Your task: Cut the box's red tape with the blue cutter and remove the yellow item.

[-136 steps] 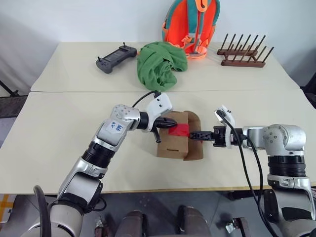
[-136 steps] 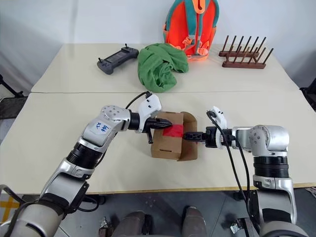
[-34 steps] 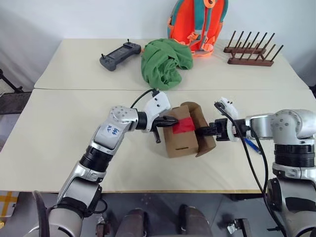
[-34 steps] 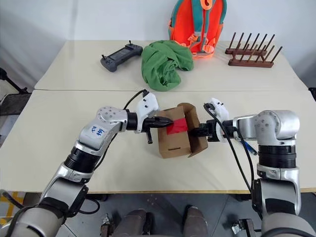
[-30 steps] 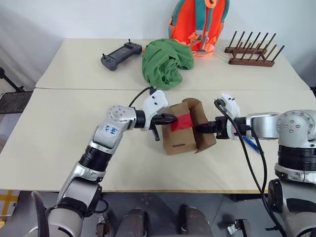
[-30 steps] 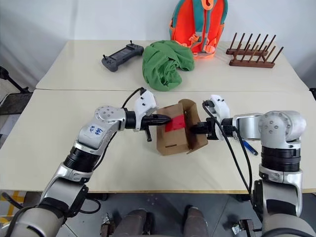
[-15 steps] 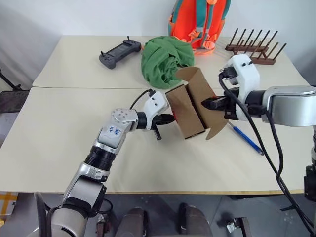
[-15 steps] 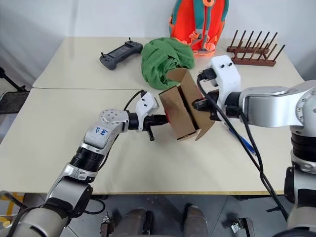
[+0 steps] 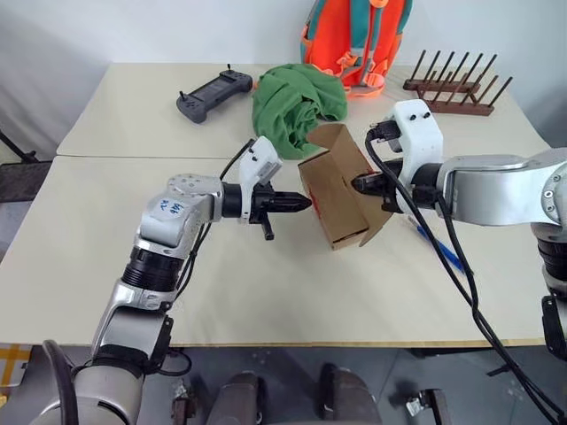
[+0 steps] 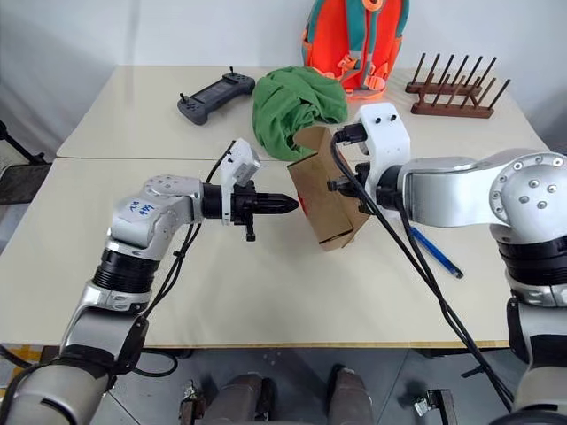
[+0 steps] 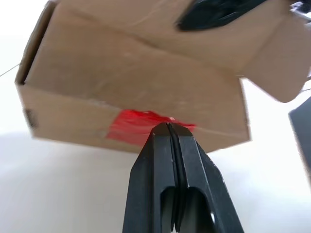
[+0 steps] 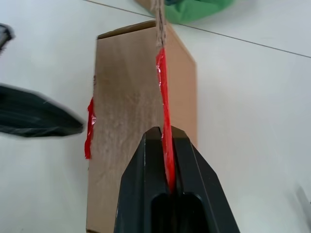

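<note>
- Bright, even light fell from overhead; the cream tabletop (image 9: pixel 106 266) carried soft shadows (no glare).
- Wrist views were blurred: the brown cardboard box (image 11: pixel 131 87) looked smeared.

One box (image 9: pixel 335 197), one blue cutter (image 10: pixel 434 251), one black controller (image 9: pixel 210 91), one green cloth (image 9: pixel 294 102), one orange backpack (image 9: pixel 354 40) and one wooden peg rack (image 9: pixel 457 87) were counted. Two desks (image 9: pixel 115 248) were seen, joined edge to edge. Two grippers were counted.
</note>
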Tool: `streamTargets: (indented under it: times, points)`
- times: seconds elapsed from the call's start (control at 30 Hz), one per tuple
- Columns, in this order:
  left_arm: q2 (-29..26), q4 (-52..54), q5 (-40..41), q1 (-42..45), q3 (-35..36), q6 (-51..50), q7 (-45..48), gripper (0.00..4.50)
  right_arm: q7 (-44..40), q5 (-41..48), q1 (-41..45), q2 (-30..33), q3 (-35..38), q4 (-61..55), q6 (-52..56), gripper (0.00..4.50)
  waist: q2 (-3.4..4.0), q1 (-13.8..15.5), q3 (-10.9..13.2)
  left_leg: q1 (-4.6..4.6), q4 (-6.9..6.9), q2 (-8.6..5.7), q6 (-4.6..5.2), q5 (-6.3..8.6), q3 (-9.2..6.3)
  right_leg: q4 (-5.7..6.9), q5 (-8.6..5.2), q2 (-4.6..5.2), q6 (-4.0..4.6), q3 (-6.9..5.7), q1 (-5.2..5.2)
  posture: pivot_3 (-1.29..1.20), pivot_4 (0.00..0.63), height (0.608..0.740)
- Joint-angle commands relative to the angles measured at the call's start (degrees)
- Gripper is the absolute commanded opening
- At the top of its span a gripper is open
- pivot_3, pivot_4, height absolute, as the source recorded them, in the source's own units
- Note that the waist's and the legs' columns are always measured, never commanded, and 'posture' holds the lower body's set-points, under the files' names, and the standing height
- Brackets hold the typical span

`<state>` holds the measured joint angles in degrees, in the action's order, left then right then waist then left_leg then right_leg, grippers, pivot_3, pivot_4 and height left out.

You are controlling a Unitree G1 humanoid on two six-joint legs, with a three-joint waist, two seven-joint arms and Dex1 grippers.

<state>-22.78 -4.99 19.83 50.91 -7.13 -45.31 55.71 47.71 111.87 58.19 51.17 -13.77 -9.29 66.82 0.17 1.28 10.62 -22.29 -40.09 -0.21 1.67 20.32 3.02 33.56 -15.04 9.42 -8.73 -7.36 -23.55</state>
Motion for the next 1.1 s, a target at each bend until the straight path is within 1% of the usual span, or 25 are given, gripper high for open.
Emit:
streamTargets:
  times: [0.03,0.2,0.33,0.5,0.7,0.83,0.93,1.0,1.1]
  points:
    - [1.1,2.2,2.4,2.7,1.9,0.3,-0.7,0.00,0.4,1.1,-0.8,-1.1,-3.2,0.8,1.1,0.04,0.00,0.0,0.0,0.00,0.00,0.01,0.00,0.00,0.00,0.00,0.00,0.00,0.00,0.00,0.00,0.00,0.150,0.740]
    - [6.5,-2.6,-1.7,4.5,-0.4,7.7,-5.5,0.00,1.2,1.1,-1.1,-1.7,-3.1,0.1,0.9,0.04,-0.04,0.0,0.0,0.00,0.02,-0.01,0.00,0.00,-0.01,-0.01,0.00,0.00,0.00,-0.02,0.01,0.00,0.150,0.740]
    - [7.9,-6.8,-5.6,5.2,-4.0,12.9,-5.7,0.00,1.7,1.1,-1.2,-2.0,-2.8,-0.3,0.6,0.04,-0.04,-0.2,0.0,0.02,0.05,-0.08,0.00,0.00,0.05,0.00,0.01,-0.03,0.01,-0.06,-0.01,0.00,0.150,0.740]
    - [6.4,-11.8,-12.7,5.1,-9.9,20.5,-4.3,0.00,1.9,1.1,-1.5,-2.0,-2.1,-1.3,0.4,0.04,-0.08,0.0,-0.1,0.02,0.05,-0.04,0.00,0.00,0.06,-0.01,0.02,-0.04,0.04,-0.07,-0.01,0.00,0.150,0.740]
    - [3.7,-16.7,-18.4,5.3,-13.7,27.8,-1.8,0.00,-0.2,1.1,-2.3,-0.8,-0.1,-3.1,1.1,0.04,-0.34,0.0,-0.2,0.11,0.01,-0.02,0.00,0.00,0.09,0.00,0.05,-0.04,0.09,-0.06,0.06,0.00,0.150,0.740]
    - [1.6,-15.5,-18.5,4.5,-14.1,27.7,1.2,0.00,-4.2,1.1,-2.2,1.1,1.2,-3.2,2.3,0.04,-0.33,0.1,-0.2,0.12,-0.03,0.08,0.02,-0.01,0.14,0.00,0.07,-0.04,0.12,-0.03,0.06,0.00,0.150,0.740]
    - [0.2,-13.9,-17.3,4.3,-13.3,25.6,3.4,0.00,-7.7,1.1,-2.5,1.5,3.1,-0.9,3.3,0.04,-0.33,0.3,-0.2,0.10,-0.03,0.10,0.03,0.00,0.11,-0.01,0.07,-0.02,0.12,-0.05,0.06,0.00,0.150,0.740]
    - [-0.3,-13.7,-17.1,4.3,-12.8,25.0,3.9,0.00,-9.0,1.1,-2.8,1.3,4.1,0.6,3.7,0.04,-0.34,0.5,-0.2,0.08,-0.03,0.08,0.05,0.01,0.06,0.00,0.07,0.01,0.11,-0.09,0.07,0.00,0.150,0.740]
    - [-0.5,-15.5,-17.8,4.3,-12.6,25.9,3.4,0.00,-8.6,1.1,-3.0,3.4,4.7,5.1,5.5,0.04,-0.34,0.9,-0.2,0.06,-0.03,0.05,0.11,0.04,0.04,-0.01,0.09,0.04,0.07,-0.13,0.08,0.00,0.150,0.740]
